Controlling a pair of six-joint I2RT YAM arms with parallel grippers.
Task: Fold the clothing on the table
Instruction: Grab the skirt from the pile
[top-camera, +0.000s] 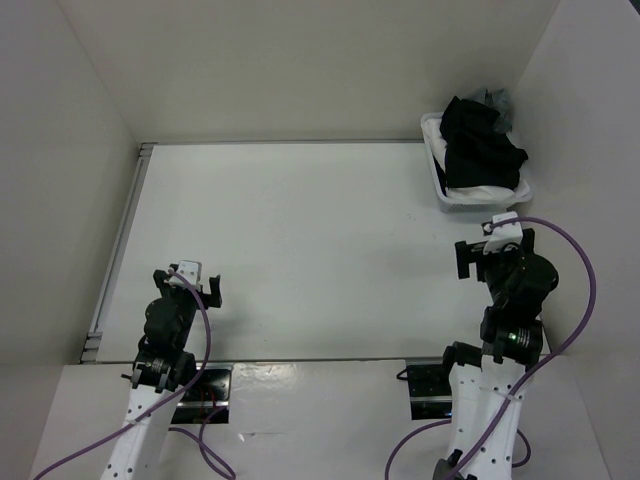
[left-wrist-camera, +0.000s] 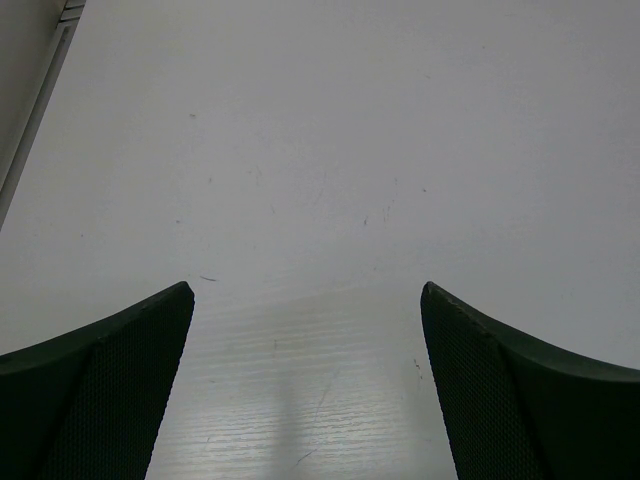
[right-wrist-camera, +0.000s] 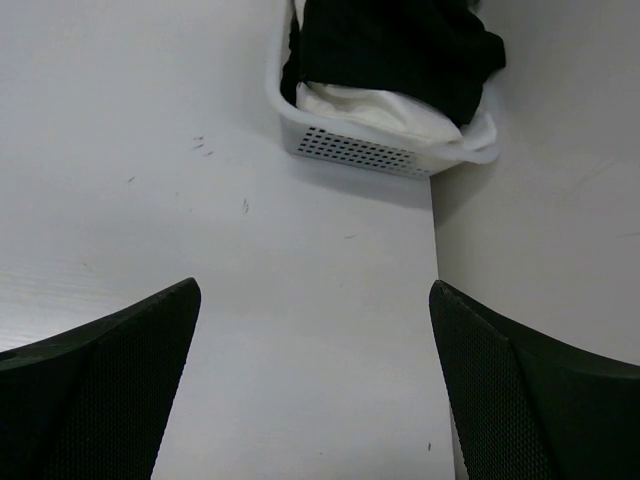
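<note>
The clothing (top-camera: 480, 140) is a crumpled black heap lying in a small white perforated basket (top-camera: 441, 188) at the table's (top-camera: 300, 240) back right corner. In the right wrist view the clothing (right-wrist-camera: 400, 40) fills the top of the basket (right-wrist-camera: 350, 150). My right gripper (top-camera: 493, 250) hangs open just in front of the basket, a short gap away, with only bare tabletop between its fingers (right-wrist-camera: 313, 287). At the near left, far from the clothing, my left gripper (top-camera: 187, 283) stands open above the bare table (left-wrist-camera: 307, 290).
A white cloth (right-wrist-camera: 370, 108) lies under the black heap in the basket, and a grey cloth (top-camera: 497, 98) shows at its back. White walls enclose the table on three sides. A metal rail (top-camera: 120, 240) runs along the left edge.
</note>
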